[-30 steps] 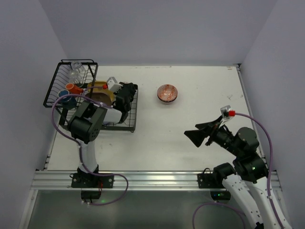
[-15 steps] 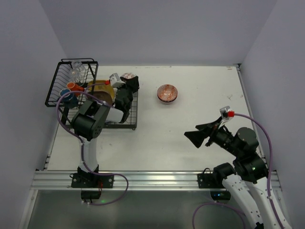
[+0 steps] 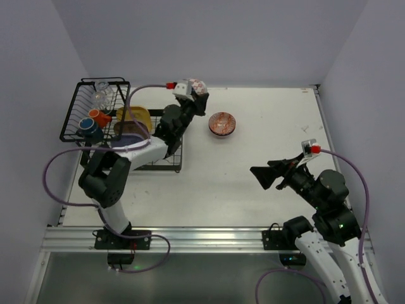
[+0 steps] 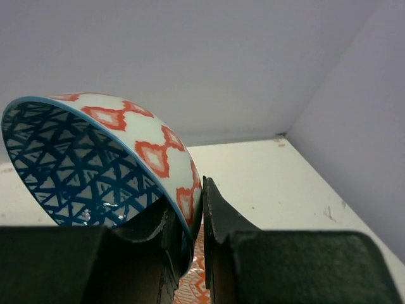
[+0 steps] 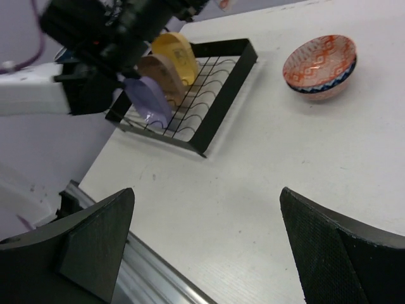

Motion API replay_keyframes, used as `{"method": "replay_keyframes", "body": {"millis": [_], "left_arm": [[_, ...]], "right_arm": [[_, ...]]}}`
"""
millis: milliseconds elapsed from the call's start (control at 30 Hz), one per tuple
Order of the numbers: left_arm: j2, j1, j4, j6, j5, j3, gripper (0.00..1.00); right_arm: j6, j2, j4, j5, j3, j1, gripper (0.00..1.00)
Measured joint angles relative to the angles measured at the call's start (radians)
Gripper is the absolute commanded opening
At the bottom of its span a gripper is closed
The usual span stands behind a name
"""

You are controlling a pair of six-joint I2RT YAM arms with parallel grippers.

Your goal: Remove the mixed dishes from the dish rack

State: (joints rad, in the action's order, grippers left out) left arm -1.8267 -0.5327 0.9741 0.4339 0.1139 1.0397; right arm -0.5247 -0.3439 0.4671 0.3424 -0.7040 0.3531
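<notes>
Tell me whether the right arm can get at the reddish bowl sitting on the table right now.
Probably yes. The right gripper is open and empty, the reddish bowl sits alone on bare table, and nothing lies between them. The left gripper, shut on a blue-patterned bowl, hovers just left of it.

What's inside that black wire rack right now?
In the tray slots stand a yellow plate, a tan plate and a lavender plate. The raised basket holds clear glass, an orange mug and a dark mug. The left arm hides part of the tray.
</notes>
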Motion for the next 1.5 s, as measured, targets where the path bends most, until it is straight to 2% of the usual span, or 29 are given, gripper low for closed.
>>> {"method": "replay_keyframes", "body": {"millis": [133, 200, 300, 400, 567, 700, 833, 1033, 1133, 1333, 1500], "left_arm": [[0.180, -0.182, -0.376, -0.226, 0.022, 0.176, 0.00], [0.264, -0.303, -0.535, -0.315, 0.082, 0.223, 0.00], [0.375, -0.495, -0.762, -0.401, 0.221, 0.211, 0.00], [0.441, -0.648, -0.998, -0.419, 0.300, 0.140, 0.00], [0.502, -0.757, -1.355, -0.421, 0.280, -0.014, 0.00], [0.566, -0.806, -1.550, -0.469, 0.151, -0.073, 0.00], [0.604, -0.836, -1.633, -0.568, 0.017, -0.069, 0.00], [0.547, -0.872, -1.720, -0.691, -0.077, -0.064, 0.00], [0.526, -0.893, -1.738, -0.712, -0.075, -0.062, 0.00], [0.443, -0.895, -1.745, -0.726, 0.019, -0.028, 0.00], [0.432, -0.900, -1.741, -0.742, 0.060, -0.026, 0.00]], "right_arm": [[-0.009, -0.012, 0.027, -0.118, -0.055, 0.000, 0.99], [-0.011, -0.038, 0.043, -0.162, -0.090, 0.000, 0.99], [-0.010, -0.098, 0.070, -0.204, -0.152, 0.000, 0.99], [-0.003, -0.143, 0.098, -0.239, -0.217, 0.000, 0.99], [0.002, -0.145, 0.110, -0.261, -0.265, 0.000, 0.97], [0.021, -0.266, 0.094, -0.105, -0.284, 0.000, 0.90], [0.049, -0.485, 0.100, 0.017, -0.280, 0.048, 0.88], [0.098, -0.717, 0.209, -0.003, -0.304, 0.290, 0.85], [0.106, -0.731, 0.241, -0.026, -0.310, 0.359, 0.81], [0.116, -0.810, 0.280, -0.089, -0.334, 0.472, 0.77], [0.114, -0.871, 0.289, -0.117, -0.327, 0.503, 0.73]]}}
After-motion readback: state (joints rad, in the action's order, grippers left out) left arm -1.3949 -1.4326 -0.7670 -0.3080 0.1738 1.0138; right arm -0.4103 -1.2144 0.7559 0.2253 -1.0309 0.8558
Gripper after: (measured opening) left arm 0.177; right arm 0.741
